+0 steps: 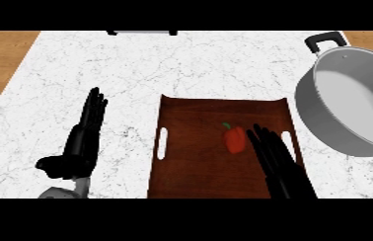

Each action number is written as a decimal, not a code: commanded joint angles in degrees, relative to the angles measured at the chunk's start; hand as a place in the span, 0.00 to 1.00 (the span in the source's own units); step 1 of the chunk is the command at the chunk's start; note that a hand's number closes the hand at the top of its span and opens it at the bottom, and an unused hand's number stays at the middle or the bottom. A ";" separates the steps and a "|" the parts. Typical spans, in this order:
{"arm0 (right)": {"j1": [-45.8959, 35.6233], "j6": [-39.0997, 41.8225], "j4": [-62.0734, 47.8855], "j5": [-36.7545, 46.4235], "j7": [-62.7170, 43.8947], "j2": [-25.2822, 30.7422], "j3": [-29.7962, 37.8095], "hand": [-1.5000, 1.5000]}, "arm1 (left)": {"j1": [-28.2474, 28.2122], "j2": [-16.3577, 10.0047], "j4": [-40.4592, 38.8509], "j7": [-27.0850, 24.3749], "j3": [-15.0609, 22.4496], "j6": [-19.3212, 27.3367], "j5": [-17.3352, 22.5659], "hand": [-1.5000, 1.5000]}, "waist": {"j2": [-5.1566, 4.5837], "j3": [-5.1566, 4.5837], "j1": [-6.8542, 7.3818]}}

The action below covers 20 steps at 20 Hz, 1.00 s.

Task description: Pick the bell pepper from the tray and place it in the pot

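A small red bell pepper (pixel 235 139) with a green stem lies on the brown wooden tray (pixel 197 151), right of its middle. My right hand (pixel 280 163) hovers over the tray's right part, open, fingers straight and pointing away, their tips just right of the pepper. The grey metal pot (pixel 339 99) with a black handle stands at the right, partly cut by the view's edge. My left hand (pixel 84 136) hovers open above the counter left of the tray, fingers straight.
The white marble counter (pixel 182 67) stretches beyond the tray. A dark object (pixel 142 32) sits at the counter's far edge. Wooden floor shows at the upper corners.
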<state>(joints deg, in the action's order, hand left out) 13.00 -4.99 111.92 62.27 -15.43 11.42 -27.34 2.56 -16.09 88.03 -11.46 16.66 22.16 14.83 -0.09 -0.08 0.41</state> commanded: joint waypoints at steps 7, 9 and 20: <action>-8.01 3.84 -13.32 -0.35 -1.42 -4.04 4.17 0.00 | 0.05 0.46 1.56 3.61 -4.00 -3.67 -1.48 0.50 | 0.08 0.10 -0.35; -11.03 2.90 -16.19 3.18 -4.23 -8.06 2.06 0.00 | -1.64 1.46 1.68 1.74 -4.40 -5.07 -1.99 0.50 | 0.10 0.09 -0.26; -13.90 -2.55 -26.91 5.43 -0.69 -10.61 3.91 0.00 | -1.27 7.91 -4.06 -2.66 -6.02 -6.06 -7.28 0.50 | 0.04 0.08 -0.33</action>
<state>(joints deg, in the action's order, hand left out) 1.41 -4.17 91.62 65.26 -16.29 3.74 -22.55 1.87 -10.63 88.80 -8.65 10.94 16.91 8.84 0.06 -0.04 0.03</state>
